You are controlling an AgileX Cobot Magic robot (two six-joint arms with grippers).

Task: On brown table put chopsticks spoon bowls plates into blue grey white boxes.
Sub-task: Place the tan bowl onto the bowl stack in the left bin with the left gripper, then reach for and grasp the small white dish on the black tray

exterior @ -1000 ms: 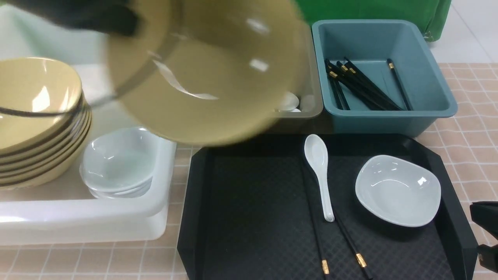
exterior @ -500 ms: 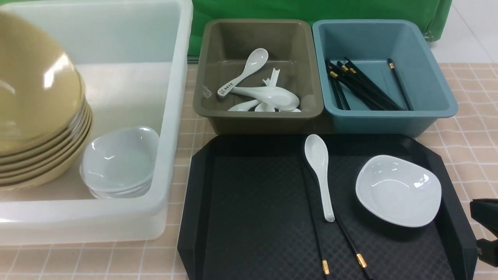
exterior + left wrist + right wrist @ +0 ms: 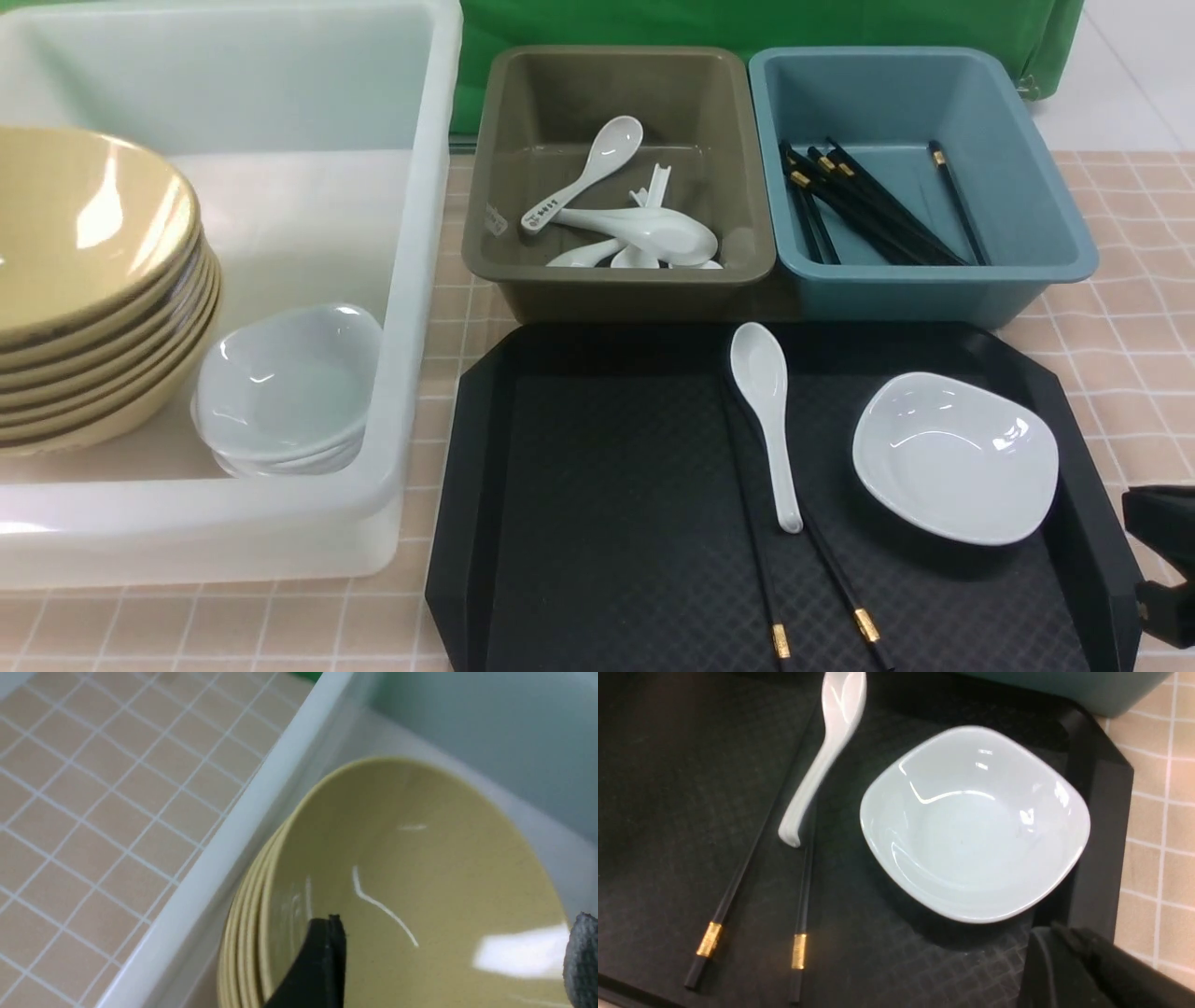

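Two chopsticks (image 3: 754,523), white spoon (image 3: 770,401) & white bowl (image 3: 955,457) on black tray (image 3: 579,523) in front view; L wrist view, L end effector (image 3: 453,959) wide open, empty, at tan bowls (image 3: 411,868) in white box (image 3: 224,858); R wrist view, R end effector (image 3: 1059,940) shut, empty, nr white bowl.

A second ago: tan bowl (image 3: 89,224) blurred in mid-air, in front of grey box (image 3: 621,280). Half a second ago: steeply tilted at the stack (image 3: 112,401). Now: settled on top of the stack, its rim lying higher than the former top one's. Grey box and its spoons (image 3: 653,233), mostly hidden a second ago, now uncovered. Dark arm and cable gone from front view. Right gripper (image 3: 1144,562) shifted slightly inward since half a second ago.
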